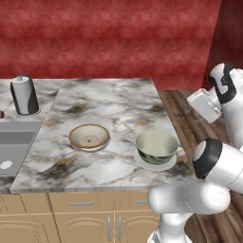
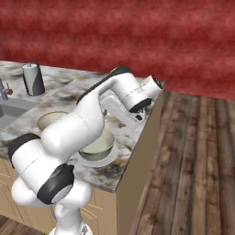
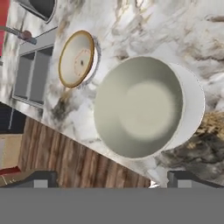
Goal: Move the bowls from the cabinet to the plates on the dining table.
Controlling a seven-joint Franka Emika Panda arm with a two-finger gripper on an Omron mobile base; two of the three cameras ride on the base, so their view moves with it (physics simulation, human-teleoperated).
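Note:
On the dining table (image 1: 109, 102) both bowls sit on the plates. The tan bowl (image 1: 89, 136) (image 3: 76, 59) rests on the left plate (image 3: 97, 51). Near the table's right front corner, the deep grey-green bowl (image 1: 156, 146) (image 3: 140, 107) (image 2: 98, 147) stands upright on the other plate (image 1: 154, 166) (image 3: 194, 103). My gripper (image 3: 111, 178) hangs open and empty above and to the right of the grey-green bowl, apart from it. The white hand (image 2: 131, 108) sits over the table's right edge. The cabinet is in view.
A dark cylinder with a white top (image 1: 23, 95) stands at the table's back left, beside a grey sink (image 1: 16, 142). Wooden floor (image 2: 193, 151) lies right of the table edge. Tan drawer fronts (image 1: 80, 204) run below the top. A red wall is behind.

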